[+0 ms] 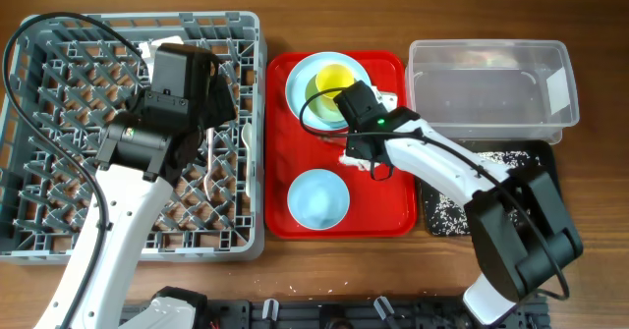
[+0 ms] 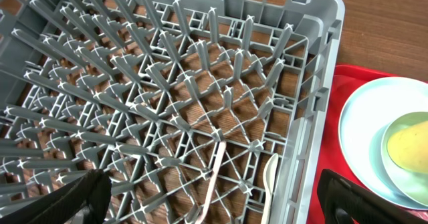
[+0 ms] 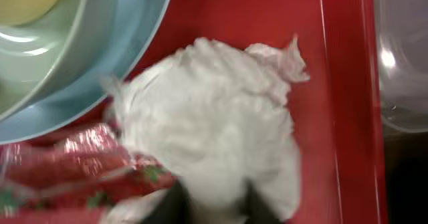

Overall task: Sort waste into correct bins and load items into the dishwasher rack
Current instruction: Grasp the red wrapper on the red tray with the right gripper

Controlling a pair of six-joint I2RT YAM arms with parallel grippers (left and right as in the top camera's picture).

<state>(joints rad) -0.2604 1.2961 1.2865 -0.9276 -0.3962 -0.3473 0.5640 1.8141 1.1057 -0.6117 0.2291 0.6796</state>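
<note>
My right gripper is down on the red tray, shut on the crumpled white napkin; a bit of napkin shows in the overhead view. The red wrapper lies right beside it. The pale blue plate holds the yellow cup. The blue bowl sits at the tray's front. My left gripper is open and empty over the grey rack. The white fork and spoon lie in the rack's right edge. Rice scraps lie in the black tray.
The red tray sits between the rack and the bins. The clear tub stands at the back right, just behind the black tray. The plate edges close to the napkin. Bare wooden table runs along the front.
</note>
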